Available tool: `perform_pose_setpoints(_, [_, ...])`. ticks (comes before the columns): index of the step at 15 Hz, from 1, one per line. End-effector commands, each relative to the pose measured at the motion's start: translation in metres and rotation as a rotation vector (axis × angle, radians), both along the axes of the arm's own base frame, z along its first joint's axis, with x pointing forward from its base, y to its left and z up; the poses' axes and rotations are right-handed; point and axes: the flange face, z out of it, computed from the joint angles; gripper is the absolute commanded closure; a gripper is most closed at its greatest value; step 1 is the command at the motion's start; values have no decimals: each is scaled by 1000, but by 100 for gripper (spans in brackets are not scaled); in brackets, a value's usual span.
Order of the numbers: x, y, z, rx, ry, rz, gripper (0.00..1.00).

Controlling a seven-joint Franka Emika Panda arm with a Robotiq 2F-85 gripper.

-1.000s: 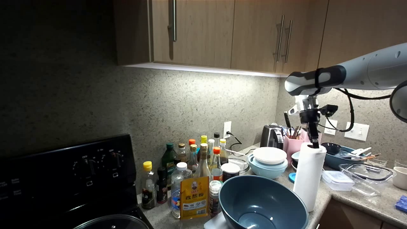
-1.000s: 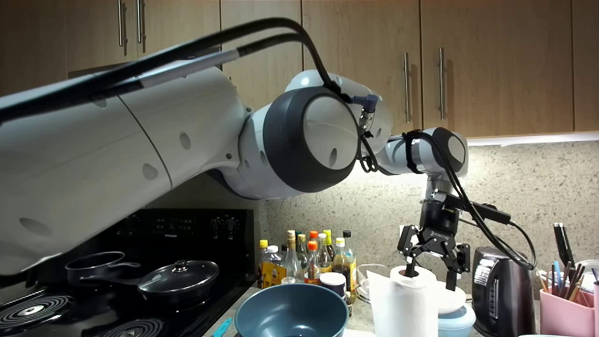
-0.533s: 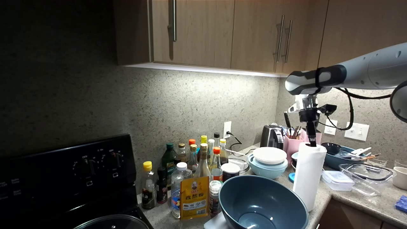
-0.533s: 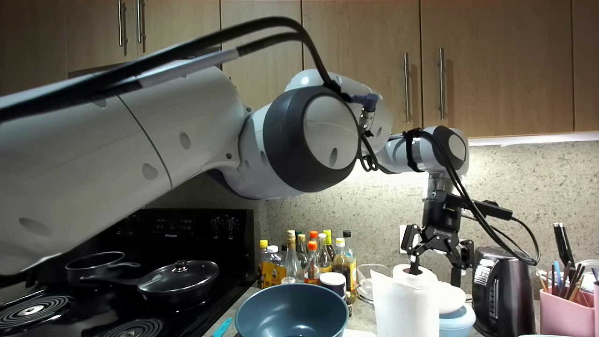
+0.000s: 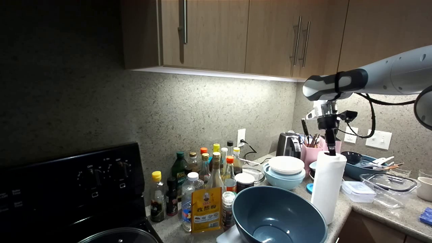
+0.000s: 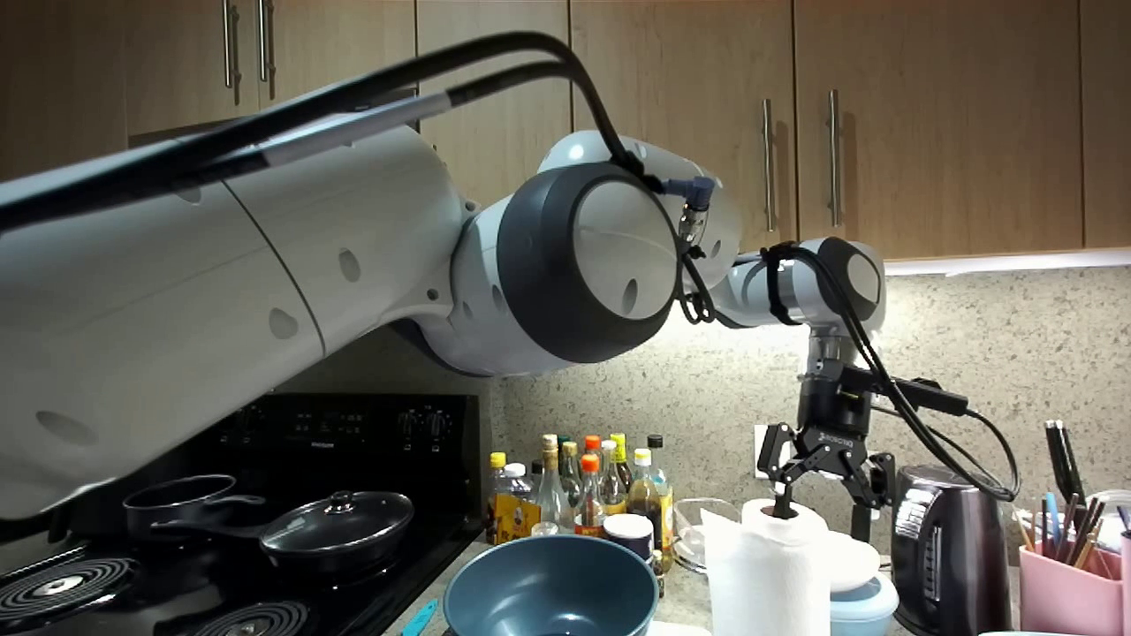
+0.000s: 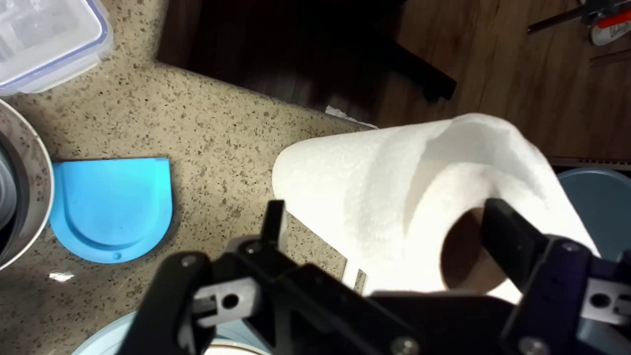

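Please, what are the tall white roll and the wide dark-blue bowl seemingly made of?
Tall white roll: matte paper, judging by its faintly dimpled surface and loose sheet; its dull brown core suggests cardboard.
Wide dark-blue bowl: probably smooth, glossy plastic, given its highlights; glazed ceramic remains possible.

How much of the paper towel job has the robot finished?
Only a bit, it seems. Done: the pincer is in place at the top of the paper towel roll. In hand: one finger is at the roll's hole, and the other finger is outside the roll. Left: gripping doesn't look done, since the fingers stand wide apart and the roll stands on the counter.
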Motion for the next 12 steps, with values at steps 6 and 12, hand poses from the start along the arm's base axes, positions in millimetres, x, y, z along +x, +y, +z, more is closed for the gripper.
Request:
perform_pose_setpoints(6, [-2,0,-4,23,8,2,0])
perform_pose_setpoints(12, [-1,2,-2,8,11,1,0])
